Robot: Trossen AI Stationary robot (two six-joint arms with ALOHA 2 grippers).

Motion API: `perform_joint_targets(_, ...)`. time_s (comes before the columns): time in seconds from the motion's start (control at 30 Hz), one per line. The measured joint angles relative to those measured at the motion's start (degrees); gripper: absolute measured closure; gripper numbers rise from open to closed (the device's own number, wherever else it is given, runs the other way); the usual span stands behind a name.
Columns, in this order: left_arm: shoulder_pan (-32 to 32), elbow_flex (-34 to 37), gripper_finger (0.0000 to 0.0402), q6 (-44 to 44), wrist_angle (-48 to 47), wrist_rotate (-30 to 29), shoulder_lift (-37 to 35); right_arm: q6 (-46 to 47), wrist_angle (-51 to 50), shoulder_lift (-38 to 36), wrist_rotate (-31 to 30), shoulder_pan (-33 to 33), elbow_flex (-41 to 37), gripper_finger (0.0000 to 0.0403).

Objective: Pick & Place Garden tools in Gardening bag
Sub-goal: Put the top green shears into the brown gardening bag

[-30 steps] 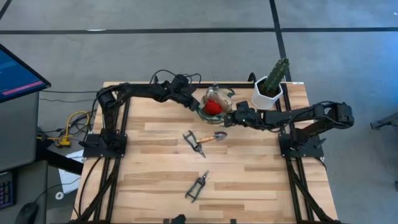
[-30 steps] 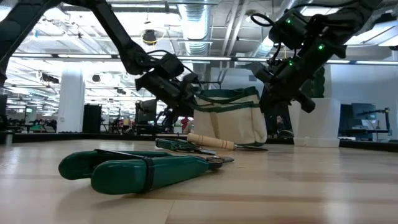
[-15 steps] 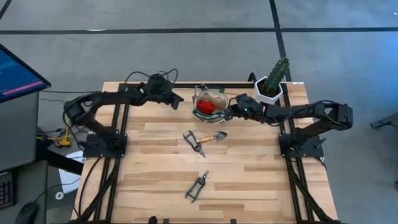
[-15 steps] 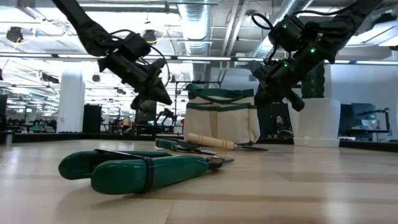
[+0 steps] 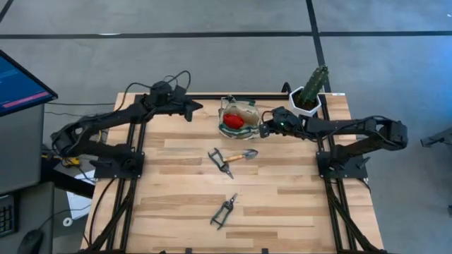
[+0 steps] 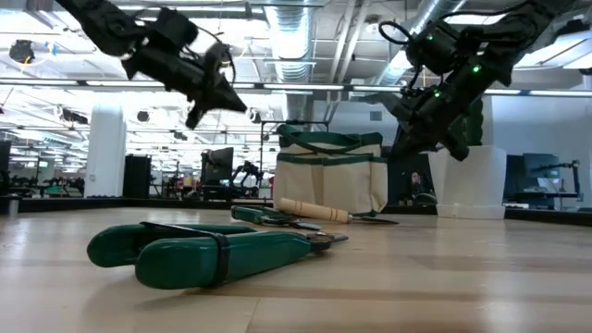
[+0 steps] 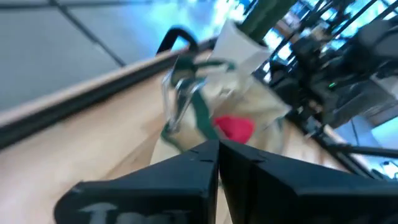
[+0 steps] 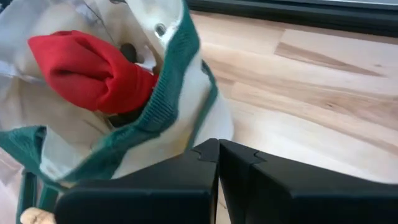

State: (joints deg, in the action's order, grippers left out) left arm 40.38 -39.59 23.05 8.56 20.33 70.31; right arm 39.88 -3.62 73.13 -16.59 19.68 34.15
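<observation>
Right pincer [image 5: 265,128] shut, empty, touching gardening bag [image 5: 239,114] rim; left pincer [image 5: 195,106] shut, raised, apart on bag's other side. Red cloth item [image 8: 93,70] inside bag. Next: go for trowel [image 5: 244,155] on desk nearer front, spread fingers before descending

Open-plan industrial lab — exposed ceiling ducts [image 6: 296,37], distant workstations [image 6: 222,166].

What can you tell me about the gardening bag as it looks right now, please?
The bag is a small cream fabric tote with dark green trim, green handles and front pockets. It stands upright and open near the table's far edge, with a red item inside. The shut right gripper is at its rim; contact can't be confirmed. The shut left gripper hangs clear of it. A trowel lies just in front.
</observation>
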Motion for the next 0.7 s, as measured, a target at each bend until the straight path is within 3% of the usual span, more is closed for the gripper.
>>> perform_joint_targets(0.37,-0.7,0.0,0.0401,1.9,0.0,-0.9,-11.0,-4.6,-3.6,-11.2,-1.6,-0.1,0.1,0.0403)
perform_joint_targets(0.7,-4.5,0.0,0.0401,1.7,-0.3,-0.9,-13.0,-11.5,-4.1,-21.0,-1.6,-0.9,5.0,0.0403)
